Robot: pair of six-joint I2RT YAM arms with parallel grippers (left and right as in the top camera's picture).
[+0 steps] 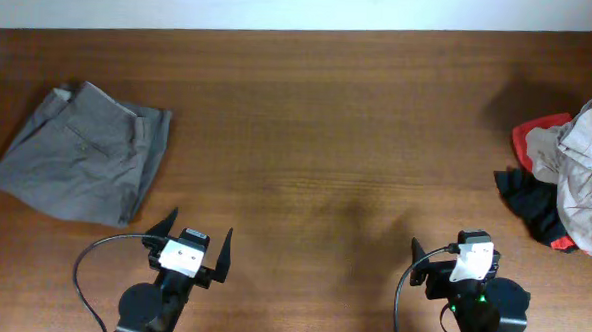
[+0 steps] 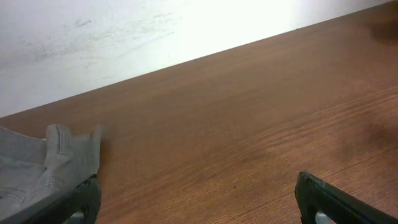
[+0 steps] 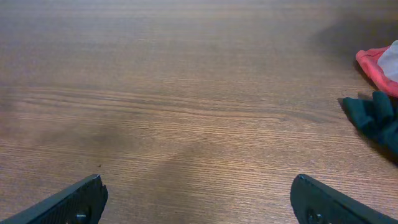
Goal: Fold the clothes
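Folded grey shorts (image 1: 81, 152) lie flat at the left of the wooden table; their edge also shows in the left wrist view (image 2: 37, 168). At the right edge sits a crumpled pile: a light beige garment (image 1: 591, 164) on top of a red one (image 1: 538, 132) and a black one (image 1: 530, 201). The right wrist view shows the red (image 3: 376, 65) and black (image 3: 373, 118) cloth. My left gripper (image 1: 190, 243) (image 2: 196, 202) is open and empty near the front edge, just right of the grey shorts. My right gripper (image 1: 454, 258) (image 3: 199, 199) is open and empty, left of the pile.
The brown wooden table (image 1: 327, 137) runs back to a white wall (image 2: 124, 37). Black cables loop beside each arm base at the front edge.
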